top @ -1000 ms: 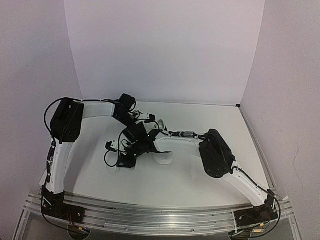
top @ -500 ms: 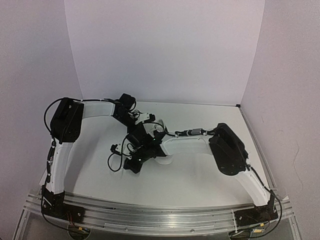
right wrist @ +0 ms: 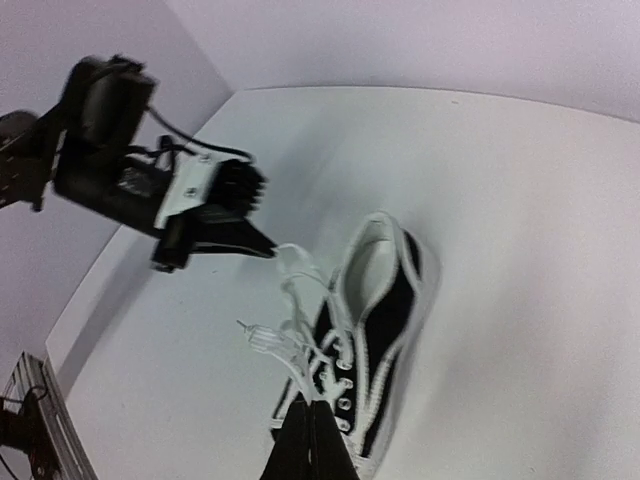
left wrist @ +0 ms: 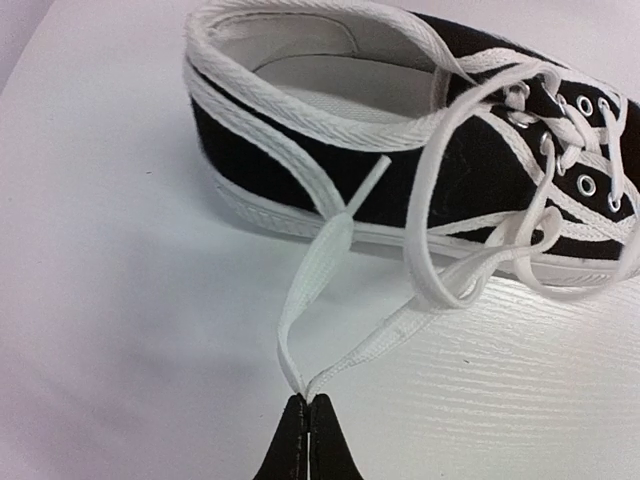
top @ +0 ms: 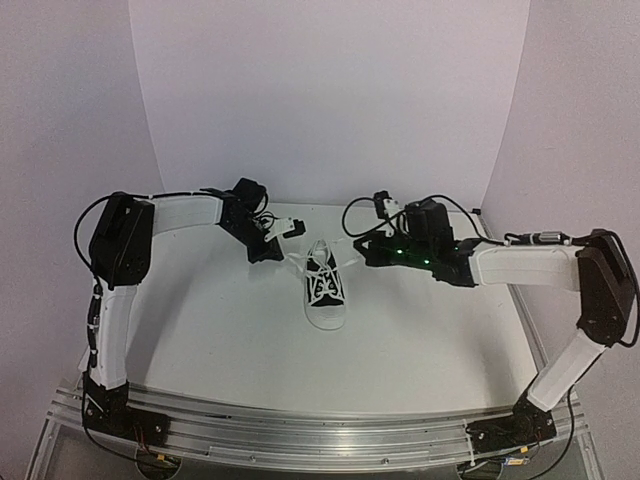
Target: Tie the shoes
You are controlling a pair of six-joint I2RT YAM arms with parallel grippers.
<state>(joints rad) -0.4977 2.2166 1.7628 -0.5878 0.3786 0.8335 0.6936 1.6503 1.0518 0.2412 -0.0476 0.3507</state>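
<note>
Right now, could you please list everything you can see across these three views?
sneaker: one, black canvas with white toe cap and sole, middle of the table, toe toward the arm bases.
laces: one pair, white, untied, drawn out to both sides of the sneaker.
table: one, white, under everything.
backdrop: pale lilac-white panels, behind and at both sides.
rail: one, bare metal, along the near edge.
left arm: one, white and black, reaching in from the left.
left gripper: one, black, shut on a fold of lace left of the sneaker.
right arm: one, white and black, reaching in from the right.
right gripper: one, black, shut on lace right of the sneaker.
</note>
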